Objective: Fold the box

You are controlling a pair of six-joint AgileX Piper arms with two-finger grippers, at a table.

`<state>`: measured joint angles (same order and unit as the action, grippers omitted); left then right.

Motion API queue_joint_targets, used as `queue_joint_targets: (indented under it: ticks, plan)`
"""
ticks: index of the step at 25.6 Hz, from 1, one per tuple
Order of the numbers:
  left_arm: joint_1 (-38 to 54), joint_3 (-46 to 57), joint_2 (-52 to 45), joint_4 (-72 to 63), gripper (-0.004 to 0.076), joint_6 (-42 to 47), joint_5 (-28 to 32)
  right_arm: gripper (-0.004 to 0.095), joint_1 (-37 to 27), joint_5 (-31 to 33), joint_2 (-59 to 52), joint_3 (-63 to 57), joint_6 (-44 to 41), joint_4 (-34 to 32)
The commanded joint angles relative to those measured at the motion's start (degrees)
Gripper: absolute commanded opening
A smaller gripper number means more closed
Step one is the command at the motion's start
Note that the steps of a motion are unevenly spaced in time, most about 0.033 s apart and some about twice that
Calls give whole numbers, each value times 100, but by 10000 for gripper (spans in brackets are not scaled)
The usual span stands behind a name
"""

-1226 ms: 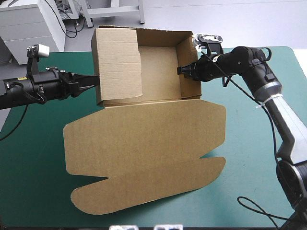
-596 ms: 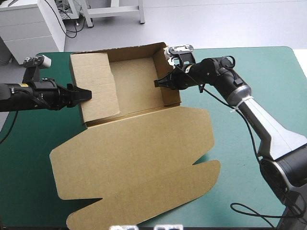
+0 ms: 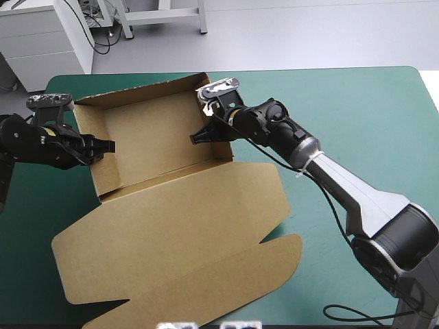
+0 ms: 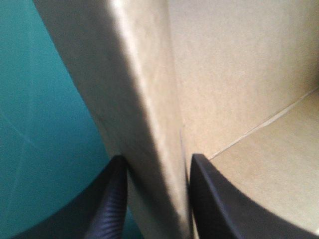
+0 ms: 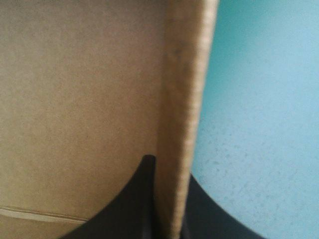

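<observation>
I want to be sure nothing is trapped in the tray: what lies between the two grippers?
Only the box's own bare floor, as the high view shows. The left gripper is closing on one side wall, the right gripper pinches the opposite one.

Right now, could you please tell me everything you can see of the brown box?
The box is a cut sheet of plain brown board, folded into an open tray with its lid lying flat toward the near edge, rounded flaps spread. The tray is held tilted above the table's far left, turned slightly askew, over the teal-green cover. Its walls stand upright. The left gripper is closing its jaws on the left wall, the right gripper has its jaws shut on the right wall; nothing lies inside.
</observation>
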<state>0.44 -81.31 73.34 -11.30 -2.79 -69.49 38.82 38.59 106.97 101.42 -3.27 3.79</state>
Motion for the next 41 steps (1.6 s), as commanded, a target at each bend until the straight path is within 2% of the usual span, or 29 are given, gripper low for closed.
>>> queue_joint_targets:
  ticks: [1, 2, 3, 4, 8, 10, 14, 18, 25, 32, 41]
  plan:
    - [-267, -123, 62, -230, 140, 205, 566, -17, 221, -166, -348, 186, 9, 247]
    - [-387, -123, 188, -219, 56, 205, 566, -17, 221, 38, -348, 186, 9, 207]
    - [-436, -123, 256, -218, 5, 205, 554, -17, 221, 218, -371, 186, 9, 129]
    - [-532, -123, 356, -203, -7, 205, 567, -18, 210, 431, -414, 186, -159, -81]
    - [-851, -123, 418, -223, -8, 243, 1037, -18, -44, 772, -710, 250, -462, -182]
    - [-1053, -123, 450, -235, -8, 397, 1328, -19, -287, 1322, -855, 250, -545, -75]
    - [-1409, -123, 587, -226, -8, 417, 1416, -19, -694, 2334, -896, 250, -545, -74]
    - [-1715, -123, 797, -200, -8, 495, 1439, -19, -774, 2742, -896, 214, -545, -85]
    - [-2341, -123, 1312, 85, -8, 757, 1439, -19, -774, 2956, -896, -360, -632, -34]
    - [-3066, -123, 1647, 1499, -8, 1586, 1343, -19, -774, 2496, -896, -1012, -703, 197]
    - [-3167, -123, 2179, 1529, -7, 1798, 1248, -19, -774, 2093, -896, -1220, -768, 256]
